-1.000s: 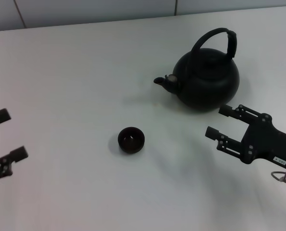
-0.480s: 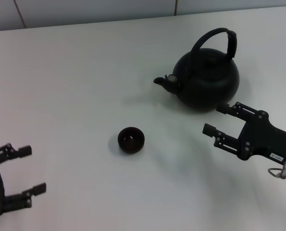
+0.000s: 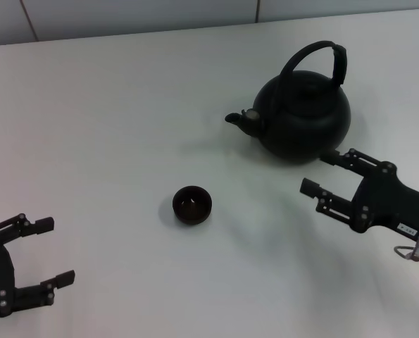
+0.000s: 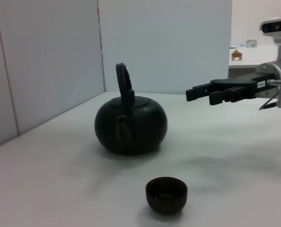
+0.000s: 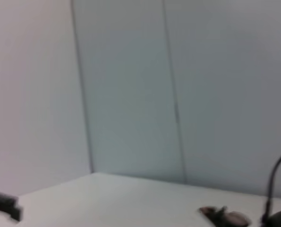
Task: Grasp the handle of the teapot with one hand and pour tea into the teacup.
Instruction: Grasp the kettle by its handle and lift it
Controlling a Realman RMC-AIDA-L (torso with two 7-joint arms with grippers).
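Observation:
The black teapot (image 3: 304,116) stands upright at the back right of the white table, its stubby spout (image 3: 241,121) pointing left. Its arched handle (image 3: 320,55) loops over the top. It also shows in the left wrist view (image 4: 130,125). The small dark teacup (image 3: 192,205) sits near the table's middle, in front of and left of the pot; it also shows in the left wrist view (image 4: 166,194). My right gripper (image 3: 319,172) is open and empty, just in front of the teapot's base. My left gripper (image 3: 56,251) is open and empty at the front left.
The white table (image 3: 124,120) runs back to a pale panelled wall (image 3: 139,14). The right arm's gripper shows far off in the left wrist view (image 4: 216,91). The teapot's spout and handle edge show low in the right wrist view (image 5: 225,216).
My left gripper has swung in from the left edge toward the front left and turned. My right gripper has shifted slightly toward the teapot. Teapot and teacup have not moved.

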